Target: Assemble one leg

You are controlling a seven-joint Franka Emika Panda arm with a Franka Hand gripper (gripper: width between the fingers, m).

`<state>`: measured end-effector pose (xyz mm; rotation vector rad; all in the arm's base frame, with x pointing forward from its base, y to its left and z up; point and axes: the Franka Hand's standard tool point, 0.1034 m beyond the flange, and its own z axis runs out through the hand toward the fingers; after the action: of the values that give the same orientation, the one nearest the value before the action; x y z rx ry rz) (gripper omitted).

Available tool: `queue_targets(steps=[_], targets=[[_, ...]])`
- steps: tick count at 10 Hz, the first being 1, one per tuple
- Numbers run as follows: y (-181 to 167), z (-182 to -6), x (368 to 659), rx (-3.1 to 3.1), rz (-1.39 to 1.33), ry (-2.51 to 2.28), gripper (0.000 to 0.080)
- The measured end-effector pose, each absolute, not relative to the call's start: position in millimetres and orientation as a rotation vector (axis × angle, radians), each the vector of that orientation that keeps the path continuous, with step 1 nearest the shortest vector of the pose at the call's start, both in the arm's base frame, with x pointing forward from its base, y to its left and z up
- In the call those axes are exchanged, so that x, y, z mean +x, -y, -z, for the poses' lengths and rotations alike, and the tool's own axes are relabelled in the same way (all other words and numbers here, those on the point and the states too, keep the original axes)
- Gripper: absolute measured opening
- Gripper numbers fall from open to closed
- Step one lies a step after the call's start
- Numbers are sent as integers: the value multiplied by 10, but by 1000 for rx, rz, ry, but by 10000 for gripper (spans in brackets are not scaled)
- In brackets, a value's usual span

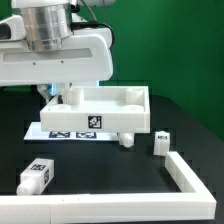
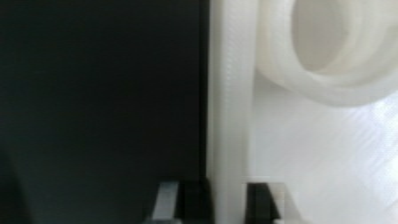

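Legs number three in the exterior view, all small white blocks on the black table (image 1: 110,172). One leg (image 1: 36,175) lies on its side at the near left with a black-and-white tag facing up. A second leg (image 1: 160,142) lies to the right, apart from everything else, with a tag on its side. A third block (image 1: 127,140) sits right under the near right corner of the one white panel (image 1: 105,108); its tag cannot be made out, nor whether it is joined to the panel.

The panel is wide, with a raised wall around it, and sits over the marker board (image 1: 48,128), on which two tags show. The arm's white body is above the panel's left end.

In the wrist view the gripper (image 2: 217,200) is clamped on the panel's thin upright wall (image 2: 228,100), one dark finger (image 2: 173,202) on each face of it. One round socket (image 2: 329,55) of the panel shows just beside that wall.

One white L-shaped rail (image 1: 186,172) runs along the near right of the table, near the second leg without touching it.
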<state>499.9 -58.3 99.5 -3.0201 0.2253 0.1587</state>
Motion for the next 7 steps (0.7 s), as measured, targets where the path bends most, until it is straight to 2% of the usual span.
queue_targets(steps=[2, 3, 7], targets=[[375, -742, 5322, -3054, -97, 11, 54], [272, -602, 5353, -3058, -55, 190, 54], [270, -569, 5321, -3055, -68, 191, 54]])
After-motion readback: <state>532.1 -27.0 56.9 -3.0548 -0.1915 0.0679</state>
